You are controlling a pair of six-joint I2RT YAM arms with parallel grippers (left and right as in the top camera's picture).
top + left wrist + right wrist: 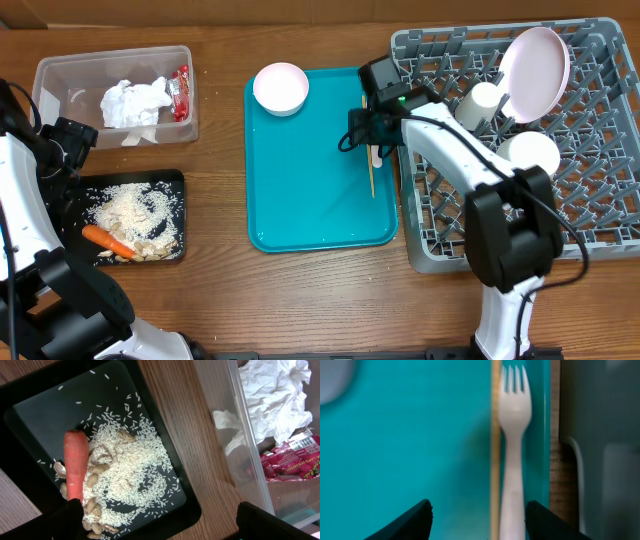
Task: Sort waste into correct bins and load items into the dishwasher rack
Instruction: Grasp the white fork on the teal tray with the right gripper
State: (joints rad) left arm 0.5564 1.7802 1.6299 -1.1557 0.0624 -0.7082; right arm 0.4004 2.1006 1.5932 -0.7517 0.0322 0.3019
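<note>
My right gripper (372, 128) (477, 522) is open low over the teal tray's right side, with the white fork (515, 435) and the thin wooden stick (495, 435) lying between its fingers. My left gripper (66, 140) (165, 527) is open and empty above the gap between the black tray (40, 405) and the clear tub (235, 420). The black tray holds rice (130, 475) and the carrot (76, 462). The tub holds the napkin (275, 395) and red wrapper (292, 457). The grey rack (600, 200) holds the plate (535, 65), cup (480, 103) and one bowl (530, 155).
The teal tray (310, 190) lies mid-table with a second white bowl (280, 88) at its far left corner. The rack's left wall stands right beside the fork. Bare wood lies between the bins and the teal tray.
</note>
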